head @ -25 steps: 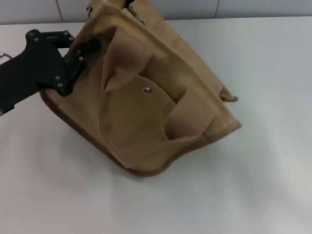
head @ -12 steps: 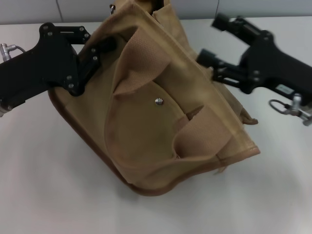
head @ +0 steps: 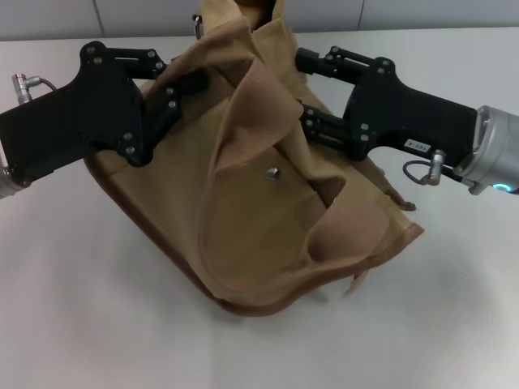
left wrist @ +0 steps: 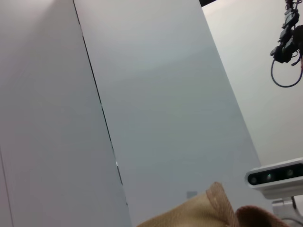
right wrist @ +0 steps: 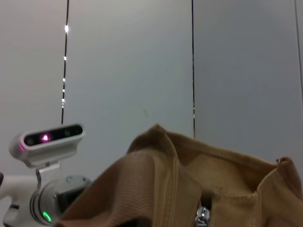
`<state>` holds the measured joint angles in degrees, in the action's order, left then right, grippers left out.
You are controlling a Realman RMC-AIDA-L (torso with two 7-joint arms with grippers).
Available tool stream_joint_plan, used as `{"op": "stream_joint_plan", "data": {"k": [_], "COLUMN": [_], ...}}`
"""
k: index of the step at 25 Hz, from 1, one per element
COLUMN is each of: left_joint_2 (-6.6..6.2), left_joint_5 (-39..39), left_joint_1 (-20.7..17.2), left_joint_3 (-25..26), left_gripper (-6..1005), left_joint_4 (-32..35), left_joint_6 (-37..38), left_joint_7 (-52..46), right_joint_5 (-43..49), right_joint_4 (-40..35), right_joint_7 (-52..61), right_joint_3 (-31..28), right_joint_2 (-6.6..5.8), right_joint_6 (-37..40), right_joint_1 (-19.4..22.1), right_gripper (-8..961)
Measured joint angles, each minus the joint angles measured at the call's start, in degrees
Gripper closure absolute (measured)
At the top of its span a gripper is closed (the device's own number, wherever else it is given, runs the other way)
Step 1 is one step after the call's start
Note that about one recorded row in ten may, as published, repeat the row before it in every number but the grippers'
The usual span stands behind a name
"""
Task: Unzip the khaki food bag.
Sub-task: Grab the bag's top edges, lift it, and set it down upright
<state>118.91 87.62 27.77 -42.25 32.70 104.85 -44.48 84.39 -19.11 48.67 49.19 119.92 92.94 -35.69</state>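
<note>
Fingers of left gripper (head: pixel 188 79) pinch the khaki food bag (head: pixel 259 203) – right gripper (head: pixel 304 89) spread against it.

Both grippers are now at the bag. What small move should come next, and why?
Probably the right gripper should reach for the zipper pull and close on it. The left gripper is at the bag's left upper edge, apparently holding it. The right one is at the bag's right side, near the top, and its wrist view shows the silver pull close ahead, not yet gripped.

khaki food bag (head: pixel 259 211), tan canvas, tilted, handles flopped over front
</note>
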Motion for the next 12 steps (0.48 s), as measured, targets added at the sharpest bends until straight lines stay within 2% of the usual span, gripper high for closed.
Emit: {"op": "stream_joint_plan", "data": {"k": [6,11,12], "left_joint_2": [0.01,-0.06,-0.06], "left_joint_5": [-0.7,-0.8,-0.8], "left_joint_1": [0.1,0.3,0.3], "left_joint_3": [-0.9,-1.1,-1.1], "left_gripper": [930,930,930], "left_joint_4": [0.0,0.1,0.1], "left_joint_6": [0.5,0.8,0.8], "left_joint_7": [0.0,0.0,0.0], "right_joint_5": [0.1,-0.1,-0.1], "right_joint_4": [-0.8,-4.5,-4.5], "right_joint_7": [-0.4,-5.1,-5.1], "right_joint_3": [2.7,7.6,7.6], "right_joint_2": [-0.03,-0.04,-0.04], "right_joint_6": [-2.3,-1.7,-1.7], "right_joint_1": [-1.0,0.8,0.8], "right_gripper": [340,577,578]}}
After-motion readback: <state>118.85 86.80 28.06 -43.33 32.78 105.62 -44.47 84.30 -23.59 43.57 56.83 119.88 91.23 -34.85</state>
